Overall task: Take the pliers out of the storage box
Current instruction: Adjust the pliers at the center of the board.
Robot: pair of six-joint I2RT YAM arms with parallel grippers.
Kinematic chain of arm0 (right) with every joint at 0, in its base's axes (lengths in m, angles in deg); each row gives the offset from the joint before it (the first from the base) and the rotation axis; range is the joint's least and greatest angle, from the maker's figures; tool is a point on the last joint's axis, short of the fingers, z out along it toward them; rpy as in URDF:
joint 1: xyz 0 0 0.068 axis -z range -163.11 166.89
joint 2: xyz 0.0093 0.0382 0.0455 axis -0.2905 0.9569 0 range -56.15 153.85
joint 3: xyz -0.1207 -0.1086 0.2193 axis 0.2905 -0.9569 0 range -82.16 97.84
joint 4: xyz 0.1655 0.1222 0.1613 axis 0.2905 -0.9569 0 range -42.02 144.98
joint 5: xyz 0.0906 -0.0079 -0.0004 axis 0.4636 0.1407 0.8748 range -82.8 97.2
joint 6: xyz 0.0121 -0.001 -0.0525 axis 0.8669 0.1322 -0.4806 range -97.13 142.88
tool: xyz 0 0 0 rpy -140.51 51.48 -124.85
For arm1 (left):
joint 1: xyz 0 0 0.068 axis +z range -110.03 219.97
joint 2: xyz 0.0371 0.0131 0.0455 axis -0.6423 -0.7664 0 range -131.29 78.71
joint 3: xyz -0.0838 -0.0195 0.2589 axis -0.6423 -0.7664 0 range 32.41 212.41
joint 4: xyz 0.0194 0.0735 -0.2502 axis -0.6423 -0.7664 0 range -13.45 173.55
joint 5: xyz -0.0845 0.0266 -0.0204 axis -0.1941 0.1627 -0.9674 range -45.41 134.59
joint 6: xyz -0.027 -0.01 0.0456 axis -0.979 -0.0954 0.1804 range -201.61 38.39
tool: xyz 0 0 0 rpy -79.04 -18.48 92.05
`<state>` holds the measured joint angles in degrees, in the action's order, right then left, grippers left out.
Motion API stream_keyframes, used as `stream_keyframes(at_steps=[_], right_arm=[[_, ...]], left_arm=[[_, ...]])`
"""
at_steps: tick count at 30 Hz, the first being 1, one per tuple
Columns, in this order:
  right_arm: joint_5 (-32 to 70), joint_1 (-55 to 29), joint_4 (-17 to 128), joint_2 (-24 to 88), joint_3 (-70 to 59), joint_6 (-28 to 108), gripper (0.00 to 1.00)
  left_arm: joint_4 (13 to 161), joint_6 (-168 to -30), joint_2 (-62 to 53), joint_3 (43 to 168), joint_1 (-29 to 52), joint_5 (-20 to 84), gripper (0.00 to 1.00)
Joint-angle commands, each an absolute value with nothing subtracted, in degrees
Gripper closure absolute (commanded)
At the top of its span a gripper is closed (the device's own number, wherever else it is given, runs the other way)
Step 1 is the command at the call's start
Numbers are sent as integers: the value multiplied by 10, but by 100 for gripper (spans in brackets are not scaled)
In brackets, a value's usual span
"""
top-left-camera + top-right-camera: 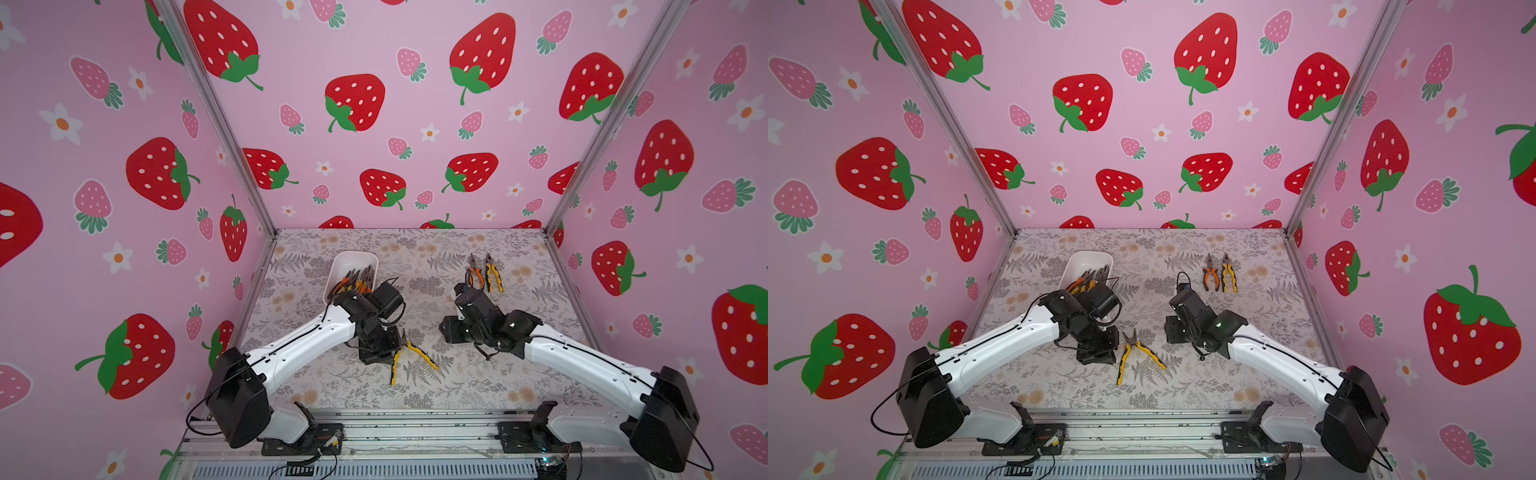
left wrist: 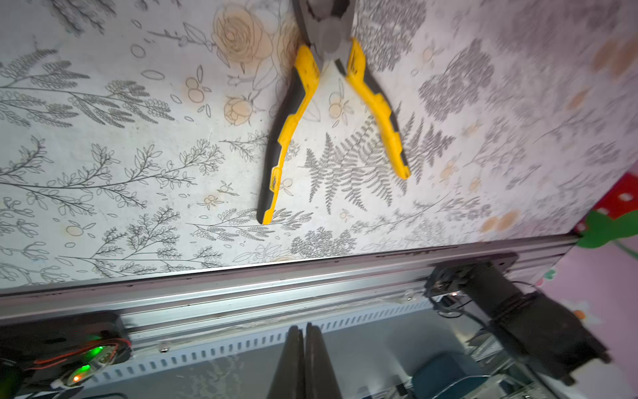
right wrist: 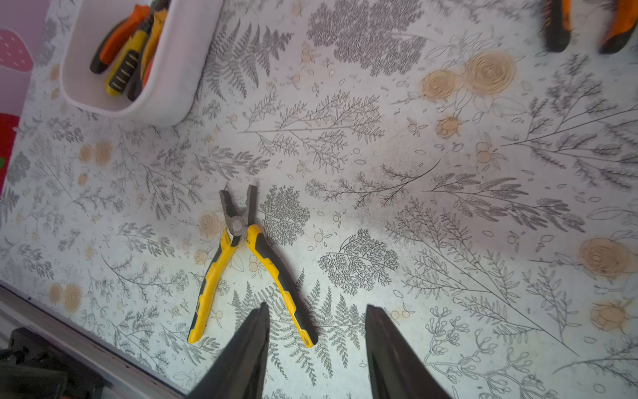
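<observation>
In both top views, the storage box (image 1: 348,262) sat far left on the tabletop (image 1: 436,386), several pliers (image 1: 357,281) inside. Two placed pairs (image 1: 490,266) lay far right, and a yellow pair (image 1: 422,355) lay near the front.

In the left wrist view, the left gripper (image 2: 303,331) was pinched shut and empty.

In the right wrist view, the right gripper (image 3: 316,307) stood partly open and empty, facing the yellow pair. Closing near the pivot would likely limit swinging.

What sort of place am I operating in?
Probably a purpose-built robot test booth, not a real workshop: strawberry-print walls in aluminium framing, a floral-covered table, and the left arm and right arm bolted to a rail at its front.
</observation>
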<state>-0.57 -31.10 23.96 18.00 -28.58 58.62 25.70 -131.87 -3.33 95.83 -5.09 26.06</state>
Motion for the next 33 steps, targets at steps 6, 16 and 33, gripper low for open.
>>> stream_keyframes(at_steps=[6, 16, 33], right_arm=[[18, -331, 203, 222, -260, 571, 51], [18, -332, 217, 201, -279, 572, 50], [35, -357, 140, 207, -269, 579, 51]], left_arm=[[339, -1260, -25, 822, -77, 328, 65], [339, -1280, -76, 889, -106, 361, 44], [347, -1313, -219, 947, -152, 390, 49]])
